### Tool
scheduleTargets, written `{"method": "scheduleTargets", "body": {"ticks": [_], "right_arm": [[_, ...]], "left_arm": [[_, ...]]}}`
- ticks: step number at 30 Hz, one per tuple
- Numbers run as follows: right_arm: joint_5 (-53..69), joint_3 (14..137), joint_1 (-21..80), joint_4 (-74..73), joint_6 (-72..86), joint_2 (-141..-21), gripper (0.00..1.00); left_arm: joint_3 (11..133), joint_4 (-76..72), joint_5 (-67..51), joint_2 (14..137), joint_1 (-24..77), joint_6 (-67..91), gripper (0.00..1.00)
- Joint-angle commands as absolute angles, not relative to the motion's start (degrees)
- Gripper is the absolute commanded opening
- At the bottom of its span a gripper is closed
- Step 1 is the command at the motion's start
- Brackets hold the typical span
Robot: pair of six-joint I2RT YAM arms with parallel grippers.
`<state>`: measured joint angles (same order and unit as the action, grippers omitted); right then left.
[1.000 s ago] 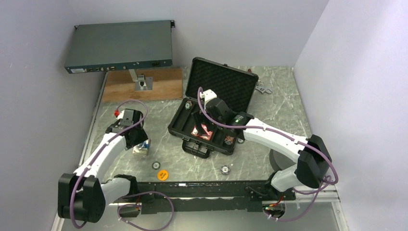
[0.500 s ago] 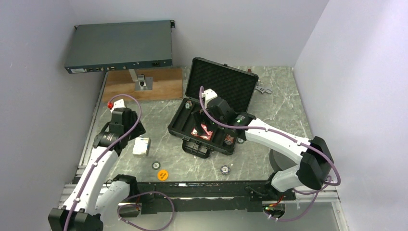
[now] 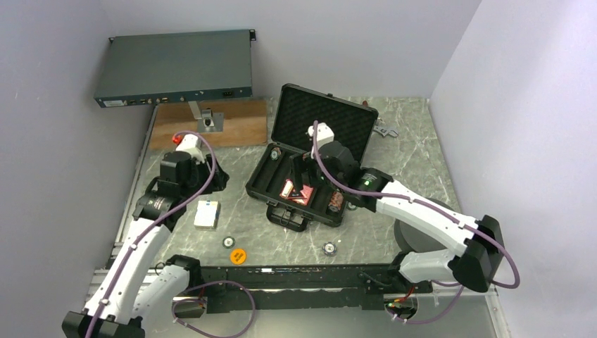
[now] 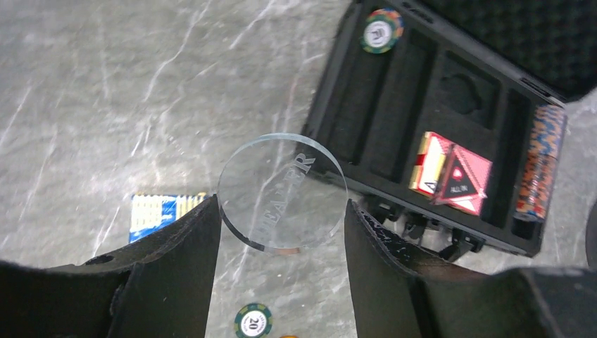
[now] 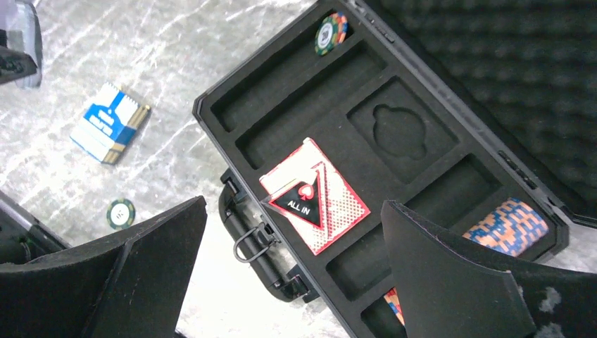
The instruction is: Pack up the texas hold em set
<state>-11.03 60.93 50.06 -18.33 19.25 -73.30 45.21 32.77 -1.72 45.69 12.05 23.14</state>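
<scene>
- The left wrist view alone shows that the left gripper (image 4: 281, 208) is grasping a clear disc (image 4: 281, 191) engraved DEALER, pinched edge to edge between its two fingers. From above this disc cannot be made out.
- From above, the left gripper sits over the table (image 3: 415, 148), left of the open black case (image 3: 262, 182) and on the far side of a blue card deck (image 3: 206, 213) that lies flat.
- The right wrist view shows the right gripper (image 5: 292, 204) with its fingers spread wide and nothing between them, hanging over the tray of the case.
- In the tray lies a red card deck (image 5: 338, 204) with a black triangle marked ALL IN on it. From above the print is too small to read.
- A row of chips (image 5: 507, 225) fills a slot at the right end of the tray, and a short stack of chips sits in the far left slot.
- Only the overhead view shows plainly the orange disc (image 3: 237, 256) at the near edge, between two loose chips (image 3: 229, 241) on the table.
- It also shows the case lid (image 3: 324, 120) standing up, and a grey-blue box (image 3: 176, 68) above a wooden board (image 3: 232, 127) at the far left.
</scene>
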Motion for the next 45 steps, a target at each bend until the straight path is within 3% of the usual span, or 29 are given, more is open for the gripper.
{"method": "scheduleTargets", "body": {"ticks": [1, 11, 25, 45], "right_arm": [[-16.72, 59.91, 49.92, -14.94, 20.63, -68.91, 0.98], [-22.48, 57.42, 49.83, -15.11, 21.01, -61.42, 0.98], [-32.68, 55.36, 49.75, -14.84, 19.25, -51.77, 0.99], [-38.84, 53.27, 49.75, -13.86, 17.5, -44.03, 0.98]], "left_arm": [[50.23, 27.42, -4.4, 47.29, 15.63, 20.03, 0.0], [56.35, 25.92, -1.95, 55.56, 22.32, 20.2, 0.0], [75.97, 30.17, 5.23, 76.05, 32.97, 16.27, 0.0], [97.8, 33.64, 3.51, 102.2, 38.03, 14.78, 0.0]]}}
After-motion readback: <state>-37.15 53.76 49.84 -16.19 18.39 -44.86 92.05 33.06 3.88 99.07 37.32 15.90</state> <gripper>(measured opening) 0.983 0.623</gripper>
